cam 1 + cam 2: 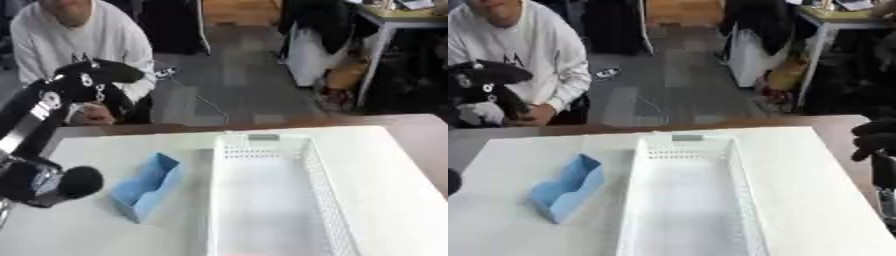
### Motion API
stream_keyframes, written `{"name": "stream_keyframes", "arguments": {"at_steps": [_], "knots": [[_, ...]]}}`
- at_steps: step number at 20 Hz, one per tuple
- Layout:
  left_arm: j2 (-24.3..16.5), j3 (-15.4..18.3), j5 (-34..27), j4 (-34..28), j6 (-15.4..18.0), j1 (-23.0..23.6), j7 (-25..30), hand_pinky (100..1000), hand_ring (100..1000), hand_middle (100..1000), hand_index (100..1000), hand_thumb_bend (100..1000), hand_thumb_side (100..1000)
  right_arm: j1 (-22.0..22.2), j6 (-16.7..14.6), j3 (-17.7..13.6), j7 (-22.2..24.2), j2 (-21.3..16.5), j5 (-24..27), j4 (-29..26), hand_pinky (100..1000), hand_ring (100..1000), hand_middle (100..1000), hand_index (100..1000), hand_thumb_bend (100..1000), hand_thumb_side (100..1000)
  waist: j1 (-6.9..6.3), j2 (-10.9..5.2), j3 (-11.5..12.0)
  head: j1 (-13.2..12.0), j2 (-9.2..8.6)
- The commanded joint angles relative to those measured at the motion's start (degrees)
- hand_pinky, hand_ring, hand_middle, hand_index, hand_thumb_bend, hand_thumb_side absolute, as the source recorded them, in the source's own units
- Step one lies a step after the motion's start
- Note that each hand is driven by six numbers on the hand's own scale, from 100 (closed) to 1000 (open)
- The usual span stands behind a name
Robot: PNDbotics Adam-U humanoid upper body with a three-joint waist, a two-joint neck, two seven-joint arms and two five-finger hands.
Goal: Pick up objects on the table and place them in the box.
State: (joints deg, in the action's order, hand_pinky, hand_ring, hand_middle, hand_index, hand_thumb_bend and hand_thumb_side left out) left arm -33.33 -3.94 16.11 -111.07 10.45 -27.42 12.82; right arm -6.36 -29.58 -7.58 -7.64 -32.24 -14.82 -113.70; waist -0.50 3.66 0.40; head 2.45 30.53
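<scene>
A light blue open-topped box [145, 186] lies on the white table, just left of the long white perforated basket [308, 165], which has nothing in it. My left hand [94, 75] is raised high above the table's far left corner, well away from the blue box and in front of a seated person. It is a dark shape with white marks, and nothing can be made out in it. My right hand [875, 136] shows only in the right eye view, at the right edge, level with the basket's far end and off to its side.
My left hand's black thumb [61, 184] hangs over the table's left edge. A person in a white top [79, 40] sits at the far left edge, with a hand [92, 115] near the table. A desk and bags stand beyond.
</scene>
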Motion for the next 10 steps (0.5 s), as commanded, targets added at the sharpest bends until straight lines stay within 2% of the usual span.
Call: {"name": "stream_keyframes", "arguments": {"at_steps": [1,6,10], "knots": [[-3.62,-1.09,7.0,1.91,-3.6,-1.72,2.32,486,592,833,887,758,889,-0.05,0.37,-0.36,-0.03,-1.37,-0.15,-0.89,145,437,624,668,100,729,-0.15,-0.84,-0.33,-1.03,1.62],[-5.75,-2.84,13.97,6.89,-5.37,-3.9,7.56,519,642,858,896,758,899,-0.04,0.66,-0.18,0.46,-1.42,-0.04,-0.89,143,436,616,668,100,731,-0.36,-1.06,-0.73,-1.57,2.55],[-7.06,-4.06,19.67,12.11,-6.01,-7.37,12.98,498,661,877,900,785,884,0.12,1.05,-0.29,0.63,-1.59,-0.5,-0.89,145,436,609,668,100,730,-0.5,-1.36,-0.93,-2.08,2.84]]}}
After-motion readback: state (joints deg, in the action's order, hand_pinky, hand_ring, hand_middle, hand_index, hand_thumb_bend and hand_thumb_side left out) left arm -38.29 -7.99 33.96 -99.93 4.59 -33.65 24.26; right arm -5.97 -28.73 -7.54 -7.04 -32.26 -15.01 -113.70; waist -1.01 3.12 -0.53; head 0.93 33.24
